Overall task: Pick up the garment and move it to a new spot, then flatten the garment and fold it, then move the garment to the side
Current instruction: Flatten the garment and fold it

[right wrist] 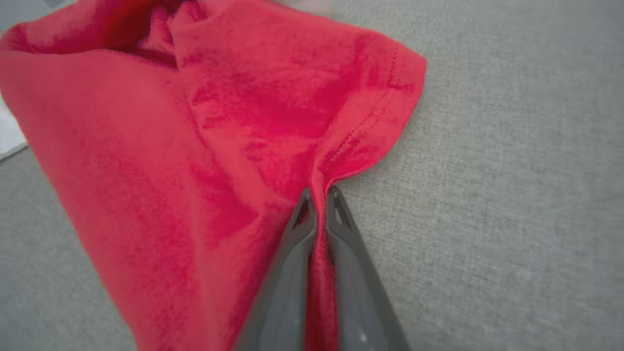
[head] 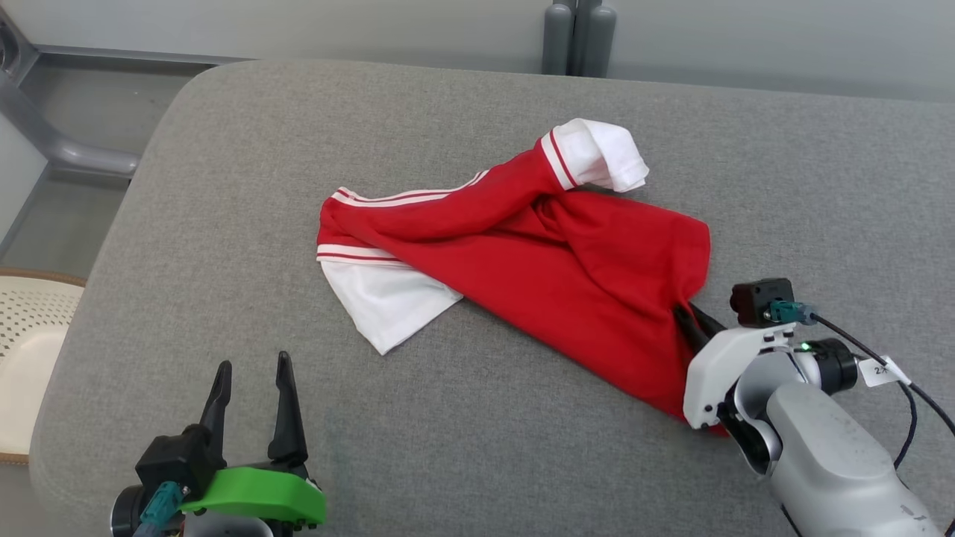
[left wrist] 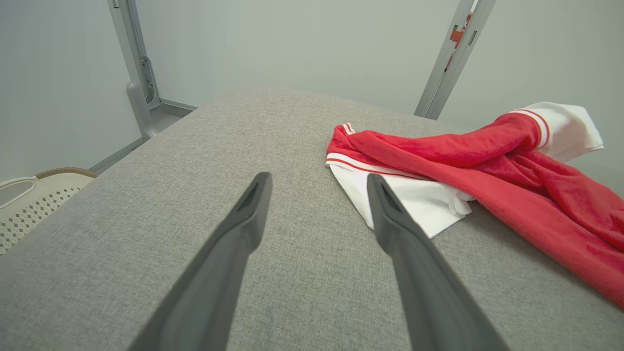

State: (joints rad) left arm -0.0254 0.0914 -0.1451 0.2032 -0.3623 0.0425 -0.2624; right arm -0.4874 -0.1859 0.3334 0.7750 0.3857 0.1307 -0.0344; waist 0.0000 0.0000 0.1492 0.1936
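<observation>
At lower right, right gripper (head: 690,321) is clamping the shirt (head: 567,261) by its red hem | it is lying crumpled mid-frame on grey table (head: 477,447) | left gripper (head: 254,362) is idling, jaws apart, lower left | risk: thin pinch slipping during lift

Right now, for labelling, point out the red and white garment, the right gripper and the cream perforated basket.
red and white garment (head: 582,276), head view, red body.
right gripper (right wrist: 319,193), right wrist view, between its fingertips.
cream perforated basket (head: 30,317), head view, perforated wall.
</observation>
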